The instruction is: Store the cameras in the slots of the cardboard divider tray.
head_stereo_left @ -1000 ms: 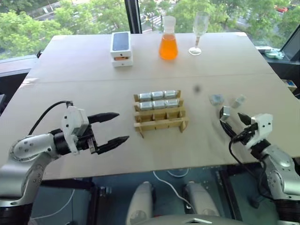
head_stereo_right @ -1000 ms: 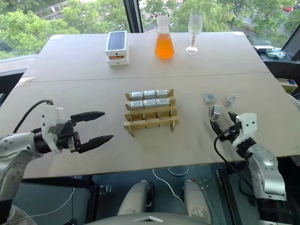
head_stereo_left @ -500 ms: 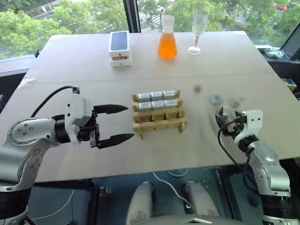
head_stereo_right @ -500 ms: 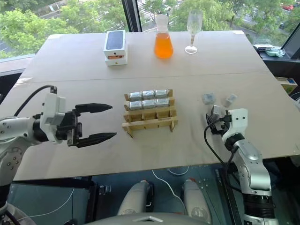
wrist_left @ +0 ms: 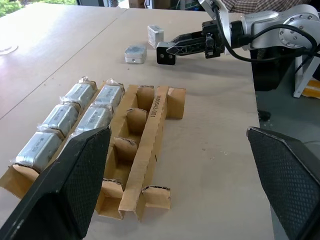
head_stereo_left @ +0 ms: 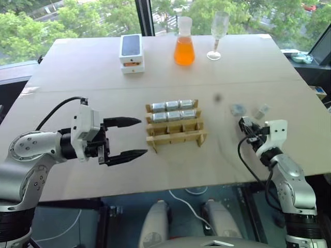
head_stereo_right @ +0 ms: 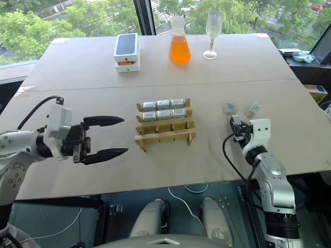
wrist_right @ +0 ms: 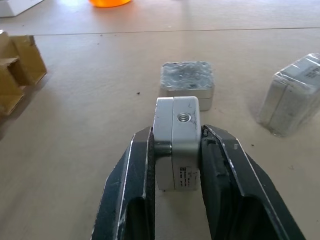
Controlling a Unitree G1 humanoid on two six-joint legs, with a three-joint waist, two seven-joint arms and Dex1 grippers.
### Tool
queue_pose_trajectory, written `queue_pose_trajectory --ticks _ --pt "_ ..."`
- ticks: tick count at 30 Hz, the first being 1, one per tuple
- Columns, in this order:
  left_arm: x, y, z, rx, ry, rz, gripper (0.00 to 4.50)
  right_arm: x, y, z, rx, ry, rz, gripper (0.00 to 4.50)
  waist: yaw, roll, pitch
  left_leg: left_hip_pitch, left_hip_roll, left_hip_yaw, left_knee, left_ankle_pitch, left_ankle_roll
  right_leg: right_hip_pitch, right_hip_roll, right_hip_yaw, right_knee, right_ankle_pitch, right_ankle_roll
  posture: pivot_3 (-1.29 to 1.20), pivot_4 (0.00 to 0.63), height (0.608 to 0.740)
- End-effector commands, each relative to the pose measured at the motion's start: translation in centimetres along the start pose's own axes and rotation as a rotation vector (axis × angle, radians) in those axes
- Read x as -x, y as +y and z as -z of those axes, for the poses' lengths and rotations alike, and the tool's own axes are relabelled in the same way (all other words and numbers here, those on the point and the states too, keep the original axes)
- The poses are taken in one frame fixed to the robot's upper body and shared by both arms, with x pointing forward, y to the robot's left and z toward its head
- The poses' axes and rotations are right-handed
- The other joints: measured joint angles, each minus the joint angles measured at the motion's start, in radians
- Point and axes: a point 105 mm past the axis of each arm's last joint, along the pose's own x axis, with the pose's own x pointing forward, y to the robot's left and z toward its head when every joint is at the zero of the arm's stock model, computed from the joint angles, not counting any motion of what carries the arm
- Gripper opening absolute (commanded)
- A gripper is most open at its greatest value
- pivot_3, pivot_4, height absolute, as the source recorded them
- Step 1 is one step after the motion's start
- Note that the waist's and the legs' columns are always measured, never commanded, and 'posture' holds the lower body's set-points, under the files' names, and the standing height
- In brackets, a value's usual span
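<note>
Since the right gripper (wrist_right: 176, 145) is clamped on one camera (wrist_right: 177, 135) across its flat sides, low right of the head view, the grip looks sound; the small metal block is likely rigid, dense and slick. Left gripper (head_stereo_left: 128, 137) hangs with jaws apart left of the cardboard divider tray (head_stereo_left: 176, 135), mid-frame. Six wrapped cameras (wrist_left: 75, 95) fill its two far rows; the near row is empty. Two loose cameras (wrist_right: 187, 82) lie beyond. Flask (head_stereo_left: 184, 47), wine glass (head_stereo_left: 219, 28) and phone box (head_stereo_left: 132, 51) sit top, clear of the path.

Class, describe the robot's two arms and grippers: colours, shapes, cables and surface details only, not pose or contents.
Both arms are rounded silver-grey metal segments with black joints. Each wrist carries a white boxy block. The left gripper and right gripper each have two black tapering fingers; the left pair's inner pads are finely cross-hatched. A loose black cable loops along each forearm.
</note>
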Motion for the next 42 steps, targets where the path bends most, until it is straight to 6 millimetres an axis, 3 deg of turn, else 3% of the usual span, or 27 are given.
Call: queue_pose_trajectory --ticks 1,9,14,18,25,36,42 --pt "1.0 0.3 -1.0 -0.032 -0.012 -0.017 4.5 -0.7 1.5 -3.3 0.06 -0.113 -0.139 0.7 -0.004 0.0 0.0 0.0 0.0 0.0 0.0 0.0 0.0 0.0 0.0 0.0 0.0 0.0 0.0 0.0 0.15 0.74" --pt "2.9 0.7 0.1 0.011 0.026 -0.052 4.5 -2.6 10.1 -10.5 0.138 -0.302 -0.865 0.7 -0.018 0.001 0.001 0.001 0.002 -0.002 0.0 0.0 0.0 0.0 0.002 -0.002 0.0 0.002 0.003 0.0 0.15 0.74" --pt "3.4 0.1 0.6 0.027 0.031 -0.081 4.5 -4.5 14.9 -11.3 0.268 -0.27 -1.262 0.7 -0.012 0.001 0.001 0.0 0.003 -0.002 -0.001 0.0 0.0 0.0 0.002 -0.003 0.0 0.002 0.003 0.0 0.15 0.74" --pt "3.8 -0.5 0.9 0.042 0.037 -0.107 4.5 -5.4 17.2 -11.0 0.326 -0.236 -1.462 0.7 -0.005 0.001 0.001 0.0 0.003 -0.003 -0.002 0.0 0.0 0.0 0.001 -0.005 -0.001 0.002 0.002 0.0 0.15 0.74" --pt "4.5 -1.6 1.4 0.067 0.042 -0.168 4.5 -6.6 19.2 -8.6 0.415 -0.154 -1.59 0.7 -0.01 0.001 0.001 -0.001 0.002 -0.003 -0.003 0.0 0.0 0.0 -0.002 -0.005 -0.002 0.003 0.003 0.0 0.15 0.74" --pt "5.2 -1.9 1.8 0.092 0.058 -0.193 4.5 -8.9 21.0 -6.7 0.522 -0.111 -1.488 0.7 -0.011 0.001 0.001 0.0 0.003 -0.003 -0.003 0.0 -0.001 0.0 -0.001 -0.006 -0.001 0.003 0.002 0.0 0.15 0.74" --pt "5.3 -2.1 1.9 0.104 0.064 -0.189 4.5 -9.3 20.6 -5.8 0.575 -0.094 -1.455 0.7 -0.012 0.001 0.002 0.0 0.003 -0.003 -0.004 0.0 -0.001 0.0 -0.001 -0.006 -0.001 0.003 0.002 0.0 0.15 0.74"
